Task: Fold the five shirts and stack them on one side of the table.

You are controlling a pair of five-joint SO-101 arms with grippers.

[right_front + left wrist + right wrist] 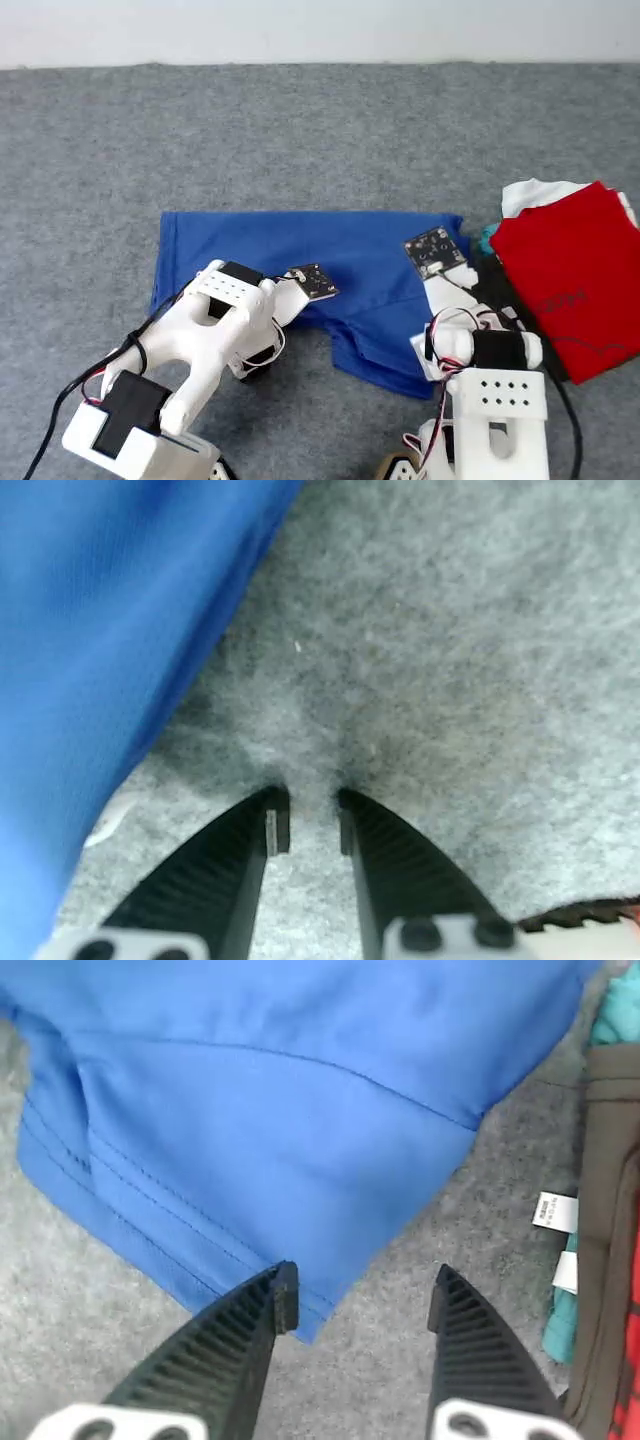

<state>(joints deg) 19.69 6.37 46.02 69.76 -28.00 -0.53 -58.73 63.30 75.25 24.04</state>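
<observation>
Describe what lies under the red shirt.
Under the red shirt, a white garment pokes out at its far edge, and a dark garment and a teal scrap show beside it. Their folds and anything deeper are covered.

Bare table (300, 130) beyond blue shirt (330, 262)

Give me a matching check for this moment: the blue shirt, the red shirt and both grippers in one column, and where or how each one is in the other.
Things:
1. blue shirt
2. red shirt
3. left gripper
4. right gripper

States:
A. fingers wide apart over the blue shirt's corner
B. lying on other clothes
C. fingers nearly together above bare grey table
D. spread out mid-table

Pairs: 1-D, 2-B, 3-C, 4-A.
</observation>
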